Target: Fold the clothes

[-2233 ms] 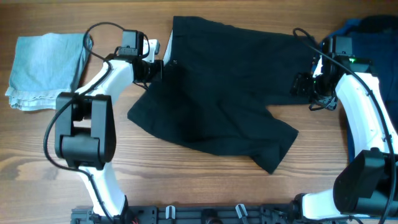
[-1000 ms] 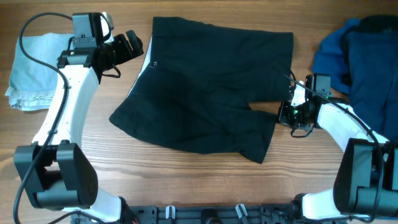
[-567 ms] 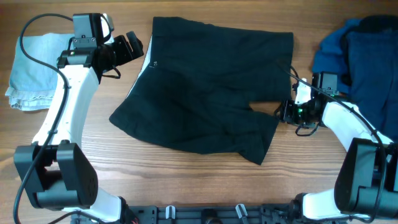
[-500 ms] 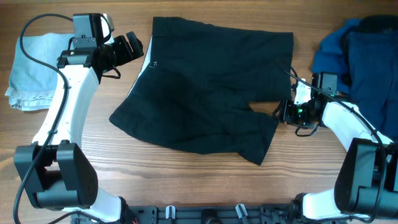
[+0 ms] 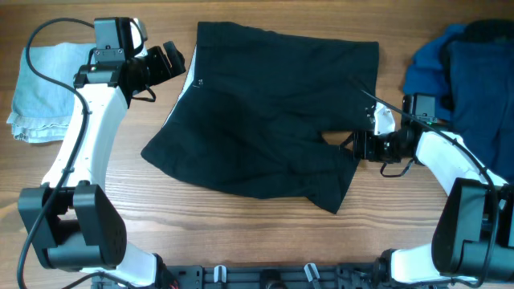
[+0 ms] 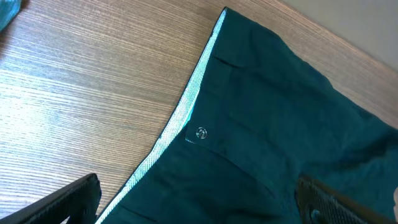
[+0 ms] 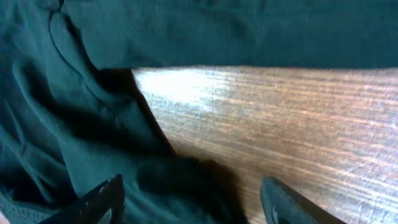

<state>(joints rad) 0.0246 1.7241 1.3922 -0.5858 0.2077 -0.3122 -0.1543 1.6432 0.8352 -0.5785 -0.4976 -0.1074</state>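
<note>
The clothes, a pair of black shorts (image 5: 273, 112), lie spread flat mid-table, waistband to the left with its whitish lining (image 6: 180, 118) and a snap button (image 6: 201, 133) showing. My left gripper (image 5: 170, 61) hovers open just off the waistband's upper left corner, nothing between its fingers (image 6: 62, 205). My right gripper (image 5: 356, 144) is open low at the notch between the two legs on the right. Dark fabric (image 7: 93, 137) lies under and between its spread fingers (image 7: 102, 202), with bare wood (image 7: 280, 112) beside it.
A pale blue folded cloth (image 5: 56, 88) lies at the far left behind my left arm. A deep blue rumpled garment heap (image 5: 466, 72) fills the back right corner, close to my right arm. A black rail (image 5: 265, 277) runs along the front edge.
My left gripper has gone from shut to open, letting go of the shorts' waistband, and the right one has edged slightly left. The shorts lie still and the left arm holds its place.
</note>
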